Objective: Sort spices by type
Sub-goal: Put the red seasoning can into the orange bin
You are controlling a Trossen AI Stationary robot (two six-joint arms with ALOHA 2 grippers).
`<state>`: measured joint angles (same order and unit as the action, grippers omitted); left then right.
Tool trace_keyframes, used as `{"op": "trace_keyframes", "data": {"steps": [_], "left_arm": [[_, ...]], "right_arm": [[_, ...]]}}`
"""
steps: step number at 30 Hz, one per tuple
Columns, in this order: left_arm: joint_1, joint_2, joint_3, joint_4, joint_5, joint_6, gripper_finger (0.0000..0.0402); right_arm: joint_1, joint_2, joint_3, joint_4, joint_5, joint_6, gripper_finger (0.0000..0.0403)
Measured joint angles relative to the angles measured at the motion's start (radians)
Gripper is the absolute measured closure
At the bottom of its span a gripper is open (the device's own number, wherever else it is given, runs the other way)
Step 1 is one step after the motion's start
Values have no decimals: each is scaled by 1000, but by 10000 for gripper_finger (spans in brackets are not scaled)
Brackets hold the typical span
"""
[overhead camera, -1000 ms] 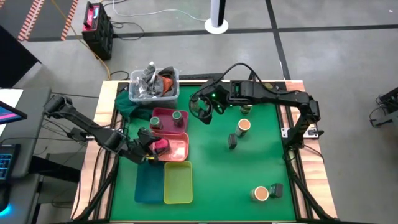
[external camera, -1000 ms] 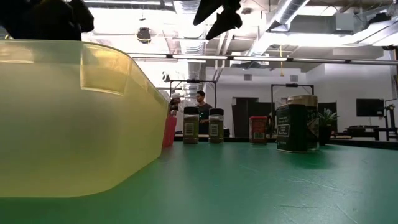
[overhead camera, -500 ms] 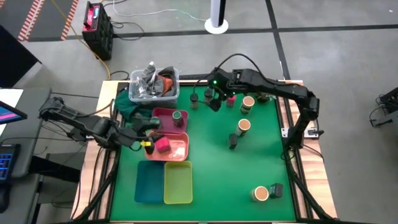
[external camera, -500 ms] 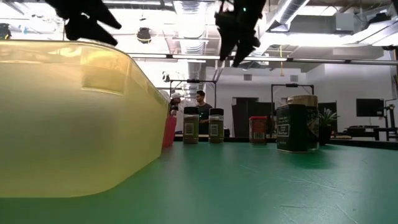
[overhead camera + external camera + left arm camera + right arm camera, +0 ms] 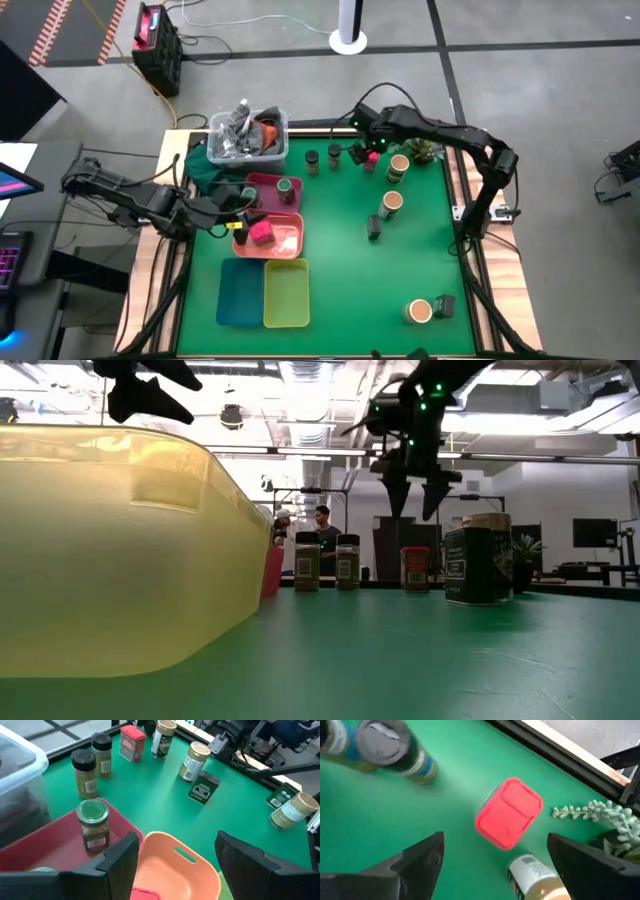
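Your right gripper [image 5: 492,857] has swung over the red box [image 5: 509,813], fingers wide; your left gripper [image 5: 175,860] hangs empty, fingers apart.

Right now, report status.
Right gripper open above red spice box, empty. Left gripper open over salmon tray, empty. Nothing in the way.

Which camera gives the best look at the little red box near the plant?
The right wrist view: the small red spice box fills the middle, lid up. The high view shows a speck, the low view its side, the left wrist view its front.
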<state>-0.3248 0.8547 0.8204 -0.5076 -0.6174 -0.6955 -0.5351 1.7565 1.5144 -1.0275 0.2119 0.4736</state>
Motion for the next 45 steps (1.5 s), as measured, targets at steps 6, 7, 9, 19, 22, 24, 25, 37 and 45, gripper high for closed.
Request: {"op": "trace_keyframes", "data": {"steps": [6, 7, 9, 19, 22, 24, 25, 37, 45], "left_arm": [[28, 0, 0, 1, 37, -27, 152], [29, 0, 0, 2, 38, -30, 152], [32, 0, 0, 4, 38, -36, 152], [32, 2, 0, 5, 77, -77, 152], [32, 3, 0, 5, 88, -75, 152], [32, 3, 0, 5, 88, -74, 152], [32, 3, 0, 5, 88, -74, 152], [32, 3, 0, 5, 96, -72, 152], [32, 2, 0, 5, 172, -64, 152]], "right_arm": [[-33, -1, -34, 48, -14, 1, 26], [-40, -1, -37, 47, -24, 1, 26], [-50, -2, -48, 58, -34, 10, 26], [-84, -2, -152, 183, -65, 71, 26], [-85, -2, -177, 230, -76, 95, 26], [-88, -2, -187, 239, -81, 103, 26], [-89, -2, -194, 250, -82, 104, 26], [-88, -1, -252, 326, -87, 104, 27], [-87, -1, -294, 366, -106, 106, 67]]}}
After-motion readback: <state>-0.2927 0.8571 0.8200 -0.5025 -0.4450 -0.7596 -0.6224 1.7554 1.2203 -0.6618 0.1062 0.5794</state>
